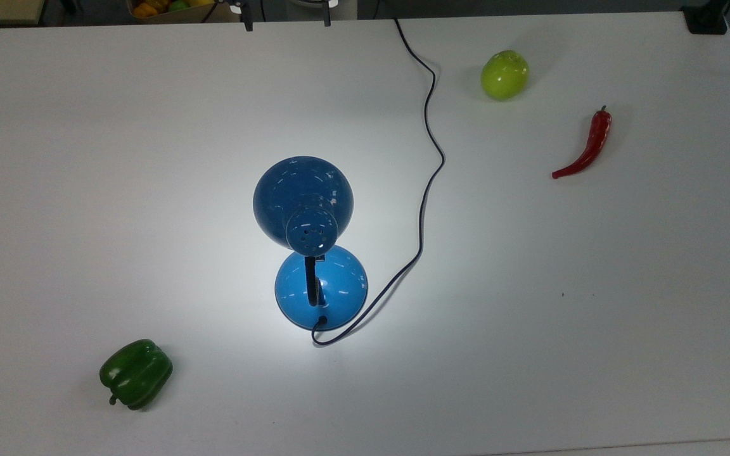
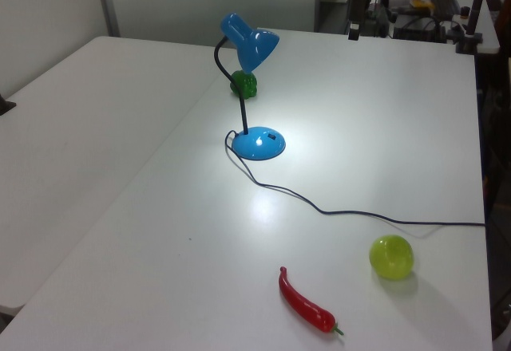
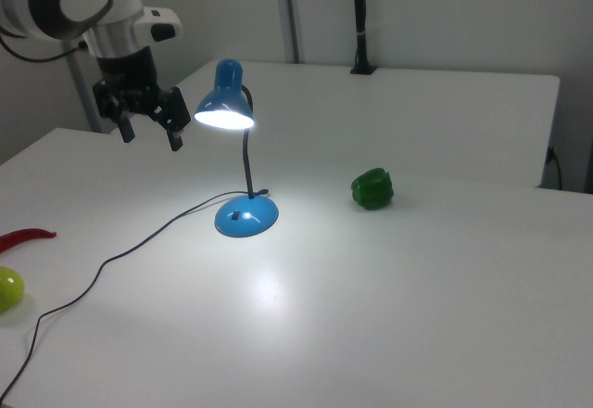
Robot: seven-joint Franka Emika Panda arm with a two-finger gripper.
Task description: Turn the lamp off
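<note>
The lamp stands mid-table and is lit, its blue dome shade [image 1: 303,199] casting a bright pool of light on the white table [image 1: 593,316]. Its round blue base [image 1: 333,291] carries a black neck, and a thin black cord [image 1: 428,126] runs off to the table's far edge. In the right view the shade [image 3: 225,102] glows above the base [image 3: 246,216]. My gripper [image 3: 150,134] hangs open and empty in the air at the right view's left of the shade, clear of it. The top view shows the gripper [image 1: 287,22] at the upper edge, fingers apart.
A green bell pepper [image 1: 135,373] lies near the top view's lower left. A green apple [image 1: 504,75] and a red chili [image 1: 587,149] lie at the top view's upper right. The cord loops beside the base [image 2: 259,143] and crosses the table toward the apple [image 2: 391,257].
</note>
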